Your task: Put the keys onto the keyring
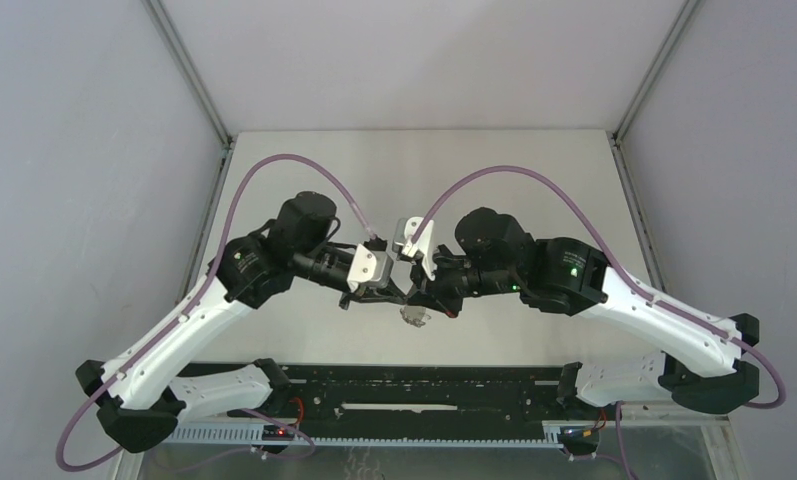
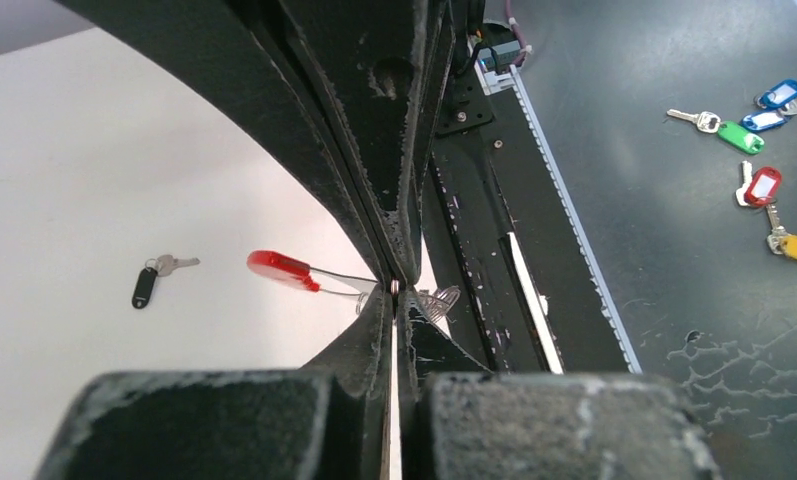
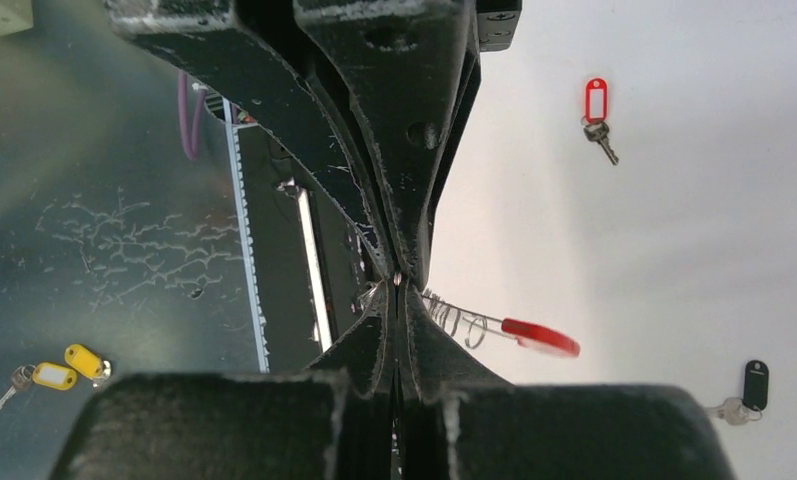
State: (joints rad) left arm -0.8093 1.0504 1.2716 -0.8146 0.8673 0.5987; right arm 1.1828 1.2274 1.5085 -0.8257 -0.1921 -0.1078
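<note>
Pinching tip to tip, the left end effector (image 2: 392, 292) and the right end effector (image 3: 398, 283) are both clenched on the keyring (image 3: 539, 337). Each bites its thin metal wire at the same spot, up off the white counter (image 1: 494, 180).

From the overhead camera the keyring is only a small pale glint hanging between the two wrists (hard to read from up there), and I can't pick out either key.

The wrist cameras fill that in! The left wrist view has the keyring's red arc jutting out one side of the pinch and its silver loops out the other. Out past the red arc, well apart from the keyring, the black-headed key (image 2: 146, 286) lies flat on the counter.

The right wrist view shows the row of little loops just beside the pinch with the red arc further along. Here both keys appear: the red-tagged key (image 3: 597, 105) and the black-headed one lie well apart from the keyring, on its red-arc side.

On the loop side of the keyring, off the counter, a dark surface (image 2: 694, 250) carries extras. The left wrist view catches spare keys (image 2: 741, 137) tagged blue, green, red and yellow. The right wrist view gets only a yellow-tagged pair (image 3: 54, 375).
</note>
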